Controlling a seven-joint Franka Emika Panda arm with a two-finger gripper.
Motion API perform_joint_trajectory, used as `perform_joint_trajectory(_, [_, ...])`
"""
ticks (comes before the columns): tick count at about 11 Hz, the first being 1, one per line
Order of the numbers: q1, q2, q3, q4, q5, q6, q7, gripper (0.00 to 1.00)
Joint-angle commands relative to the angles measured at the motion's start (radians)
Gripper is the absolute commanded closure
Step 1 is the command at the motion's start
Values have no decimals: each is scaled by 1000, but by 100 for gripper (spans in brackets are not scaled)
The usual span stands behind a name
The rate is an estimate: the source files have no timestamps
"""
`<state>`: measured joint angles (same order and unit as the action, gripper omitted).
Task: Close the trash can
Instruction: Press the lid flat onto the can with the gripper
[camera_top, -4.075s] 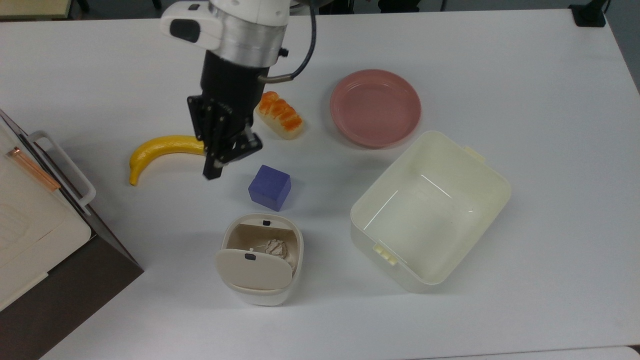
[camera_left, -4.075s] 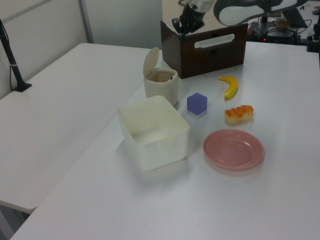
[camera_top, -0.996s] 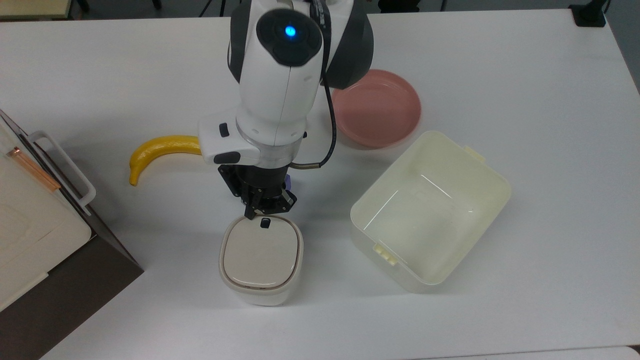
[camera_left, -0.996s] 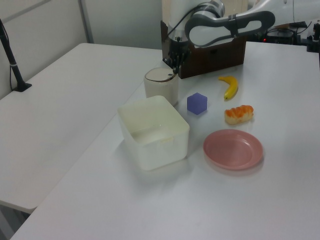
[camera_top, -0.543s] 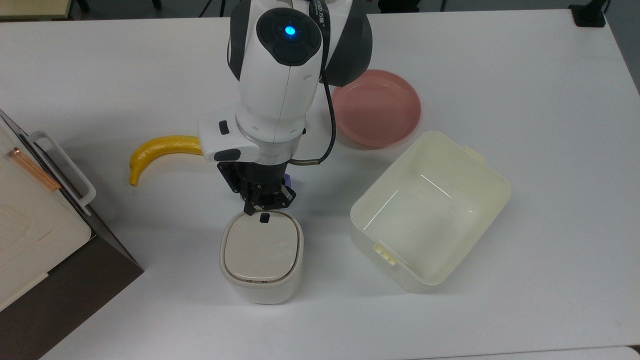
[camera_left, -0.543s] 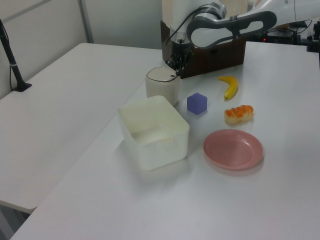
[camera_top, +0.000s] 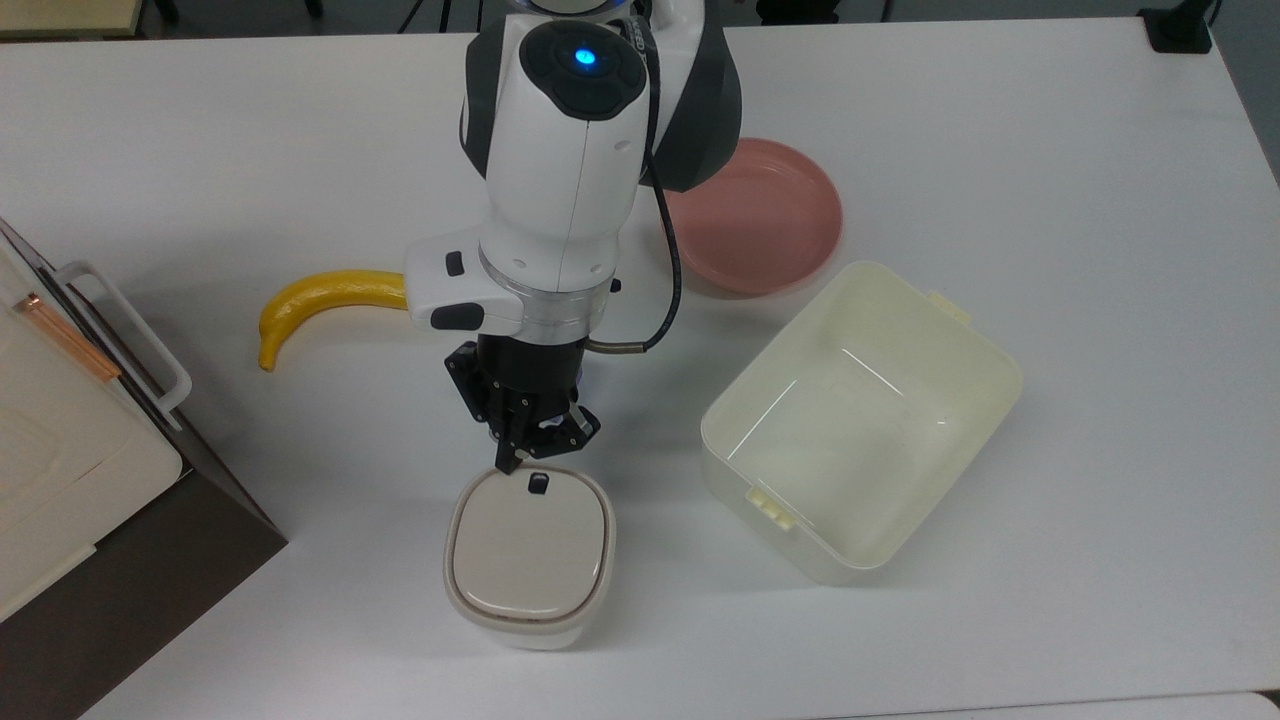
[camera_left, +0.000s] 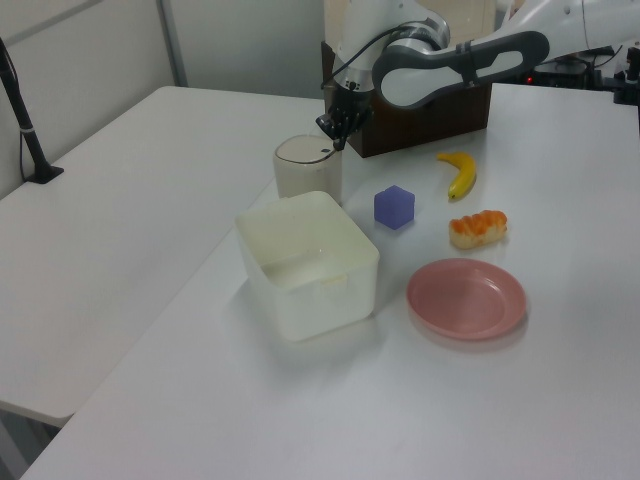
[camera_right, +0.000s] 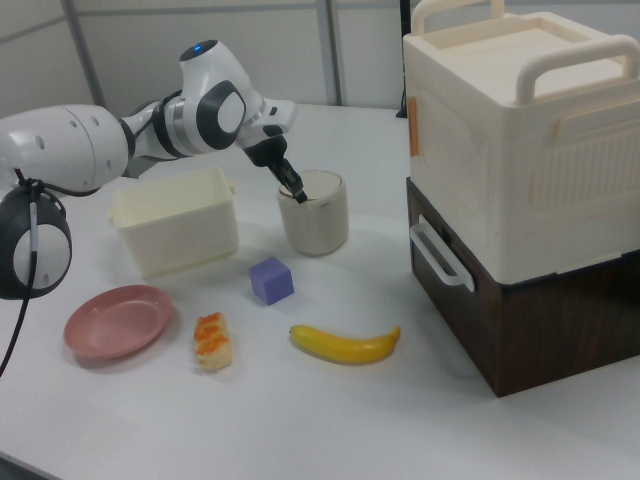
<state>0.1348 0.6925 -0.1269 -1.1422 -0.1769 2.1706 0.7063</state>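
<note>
Working across the top view from its left, you have the brown-and-cream box (camera_top: 70, 470) at the desk's edge, then the banana (camera_top: 325, 297), and then the trash can (camera_top: 530, 555) near the desk's front edge, just below the arm. Its beige lid (camera_top: 528, 545) lies flat in the rim, so the closing looks done or all but done. The gripper (camera_top: 522, 455) sits at the can's far rim, right beside the small dark latch button (camera_top: 539, 483); the jaws look pressed together or nearly so, with nothing between them. In the right view the fingertips (camera_right: 298, 194) appear to touch the lid's edge.

Your main risk is that button. If the tip slides onto it while bearing down, I'd expect the lid to spring open again. The second risk is the can itself: it is light-looking plastic standing free on a smooth desk (camera_top: 1050, 150), and a push at one rim could tip it or skate it toward the front edge. Lift straight up before you move sideways, so the fingertip doesn't catch the lid's lip and drag it open.

Further to the top view's right, the pale-yellow tub (camera_top: 860, 420) stands well apart from the can, and the pink plate (camera_top: 770, 215) lies beyond it, partly behind the arm. In the right view the purple cube (camera_right: 271, 280) sits near the can's base; a wide retreat swing could knock it.
</note>
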Motion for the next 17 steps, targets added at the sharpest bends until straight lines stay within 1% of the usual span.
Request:
perform_joint_trajectory(1, [11, -16, -5, -28, -1, 70, 47, 100])
perform_joint_trajectory(4, [8, -28, -7, -25, 8, 94, 50, 100])
perform_joint_trajectory(7, [-1, -33, -7, -16, 7, 152, 113, 100])
perform_joint_trajectory(9, [0, -27, -5, -19, -4, 201, 159, 100])
perform_joint_trajectory(11, [5, -1, -5, -25, -9, 219, 163, 100])
perform_joint_trajectory(13, [8, 16, -2, -50, -62, 218, 160, 100])
perform_joint_trajectory(15, [8, 18, 0, -79, -102, 212, 151, 100])
perform_joint_trajectory(16, [6, 18, 9, -82, -124, 206, 141, 100])
perform_joint_trajectory(17, [8, 18, 12, -96, -133, 206, 137, 100])
